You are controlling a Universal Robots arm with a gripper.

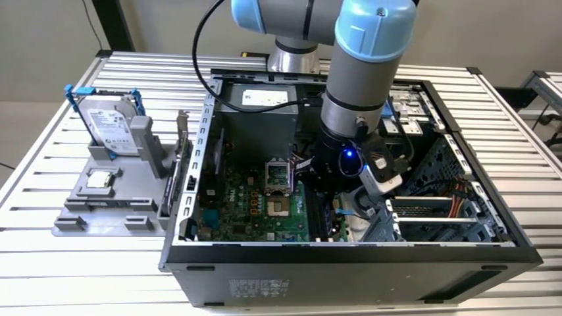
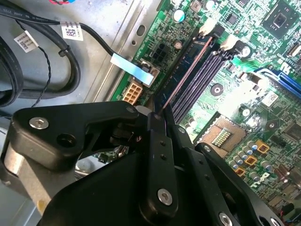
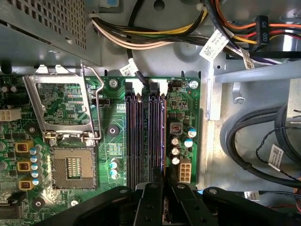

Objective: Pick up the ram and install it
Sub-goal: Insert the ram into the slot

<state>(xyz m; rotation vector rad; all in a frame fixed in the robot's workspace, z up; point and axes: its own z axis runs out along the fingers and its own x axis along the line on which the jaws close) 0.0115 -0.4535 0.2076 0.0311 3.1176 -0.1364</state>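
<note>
I find my tool (image 2: 157,117) closed on the upper edge of the thin, stiff, fragile dark circuit-board ram stick (image 2: 186,70), standing edge-on in the black motherboard slot (image 3: 157,136), best gripped by its edges.

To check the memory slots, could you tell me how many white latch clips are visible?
4: one white latch clip beside another at each end of the slots.

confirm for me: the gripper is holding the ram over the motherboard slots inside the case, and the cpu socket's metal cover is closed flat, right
Not quite. The first wrist view shows the CPU socket's metal cover flipped open. The rest holds: the gripper grips the ram over the motherboard slots inside the case.
</note>
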